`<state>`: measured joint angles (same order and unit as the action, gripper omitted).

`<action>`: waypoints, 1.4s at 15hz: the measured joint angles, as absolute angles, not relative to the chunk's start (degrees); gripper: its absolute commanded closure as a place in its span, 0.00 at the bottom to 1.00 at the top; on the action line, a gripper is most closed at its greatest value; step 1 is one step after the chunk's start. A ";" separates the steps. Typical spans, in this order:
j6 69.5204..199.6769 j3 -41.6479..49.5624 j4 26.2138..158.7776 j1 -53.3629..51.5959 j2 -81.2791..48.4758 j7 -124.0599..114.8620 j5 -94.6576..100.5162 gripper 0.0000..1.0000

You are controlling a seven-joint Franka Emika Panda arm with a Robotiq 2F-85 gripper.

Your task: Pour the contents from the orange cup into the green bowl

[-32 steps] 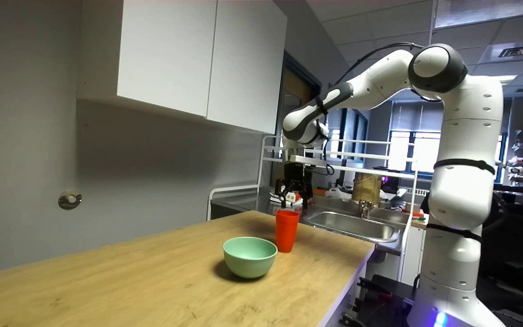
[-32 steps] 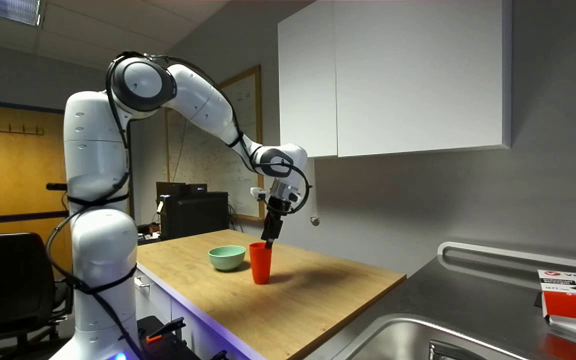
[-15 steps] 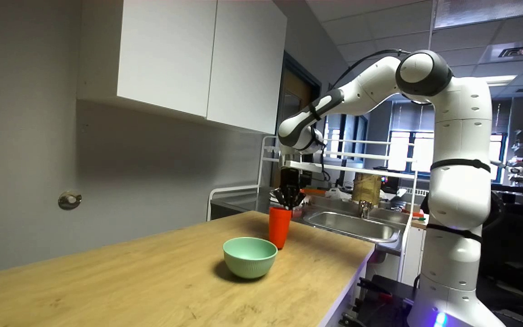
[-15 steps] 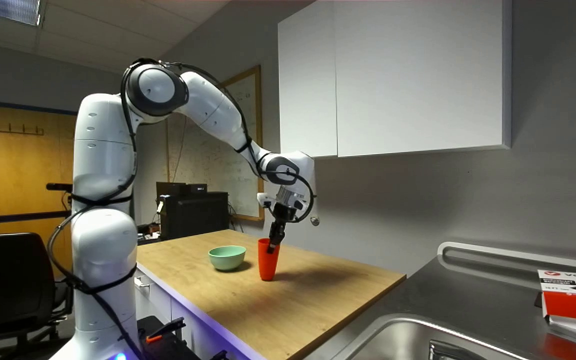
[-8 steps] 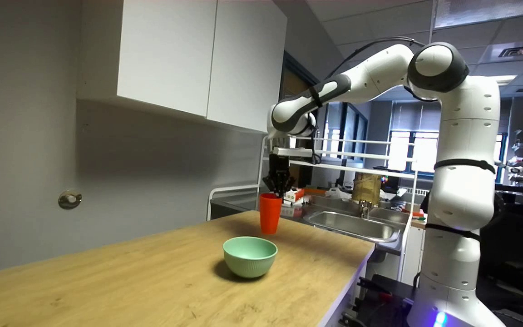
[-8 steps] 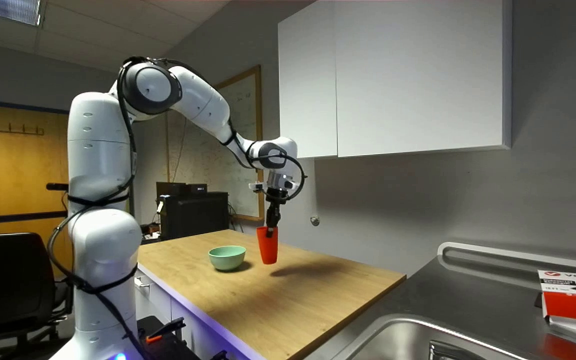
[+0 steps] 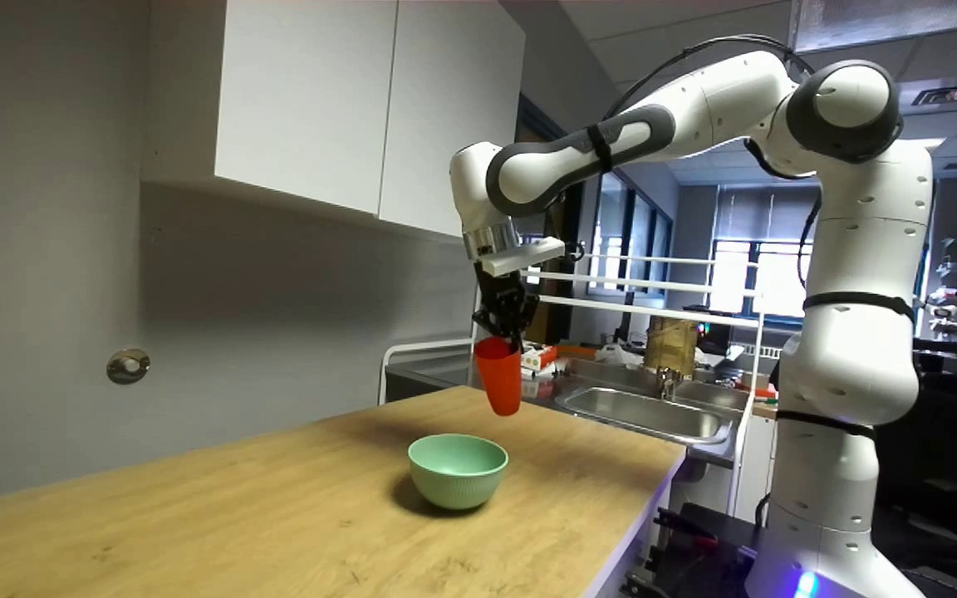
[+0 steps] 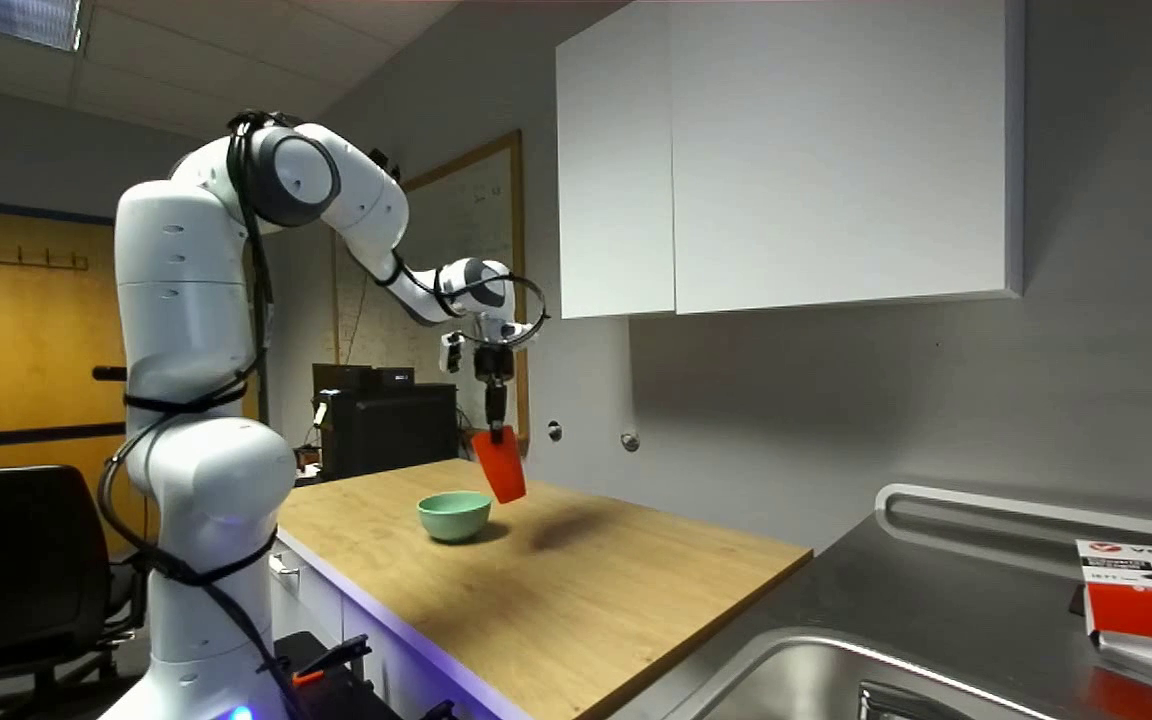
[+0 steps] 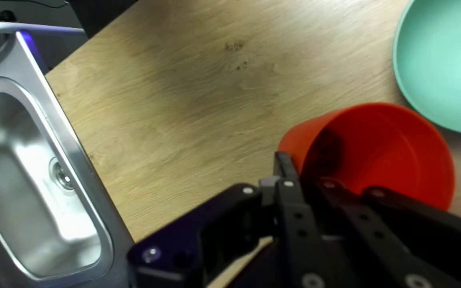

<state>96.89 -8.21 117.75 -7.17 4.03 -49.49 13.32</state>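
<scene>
The orange cup (image 7: 502, 382) hangs above the wooden table, tilted, its mouth leaning to the bowl's side in an exterior view (image 8: 500, 468). My gripper (image 9: 303, 168) is shut on the cup's wall at the rim, one finger outside and the other inside the mouth. In the wrist view, smooth red inner wall shows within the cup (image 9: 394, 152); its bottom is dark and partly covered by the fingers, so I cannot tell what it holds. On the table stands the green bowl (image 7: 458, 473), upright, lower than the cup and close beside it. The part of its inside that shows in the wrist view (image 9: 450, 60) looks bare.
The wooden table (image 8: 576, 610) borders a dark counter with a metal sink (image 9: 26, 188). White wall cabinets (image 7: 370, 108) hang over the table near the arm's wrist. A white rack (image 7: 611, 303) stands behind, and a red and white box (image 8: 1151, 600) lies on the counter.
My gripper took the cup by its rim and raised it off the table. Over the last half second the cup has moved towards the bowl's side and tilted. The bowl has stayed put.
</scene>
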 measured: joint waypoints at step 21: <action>62.83 -19.20 105.25 -30.46 -19.11 -78.05 50.66 0.99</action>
<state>62.83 -19.20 105.25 -30.46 -19.11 -78.05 50.66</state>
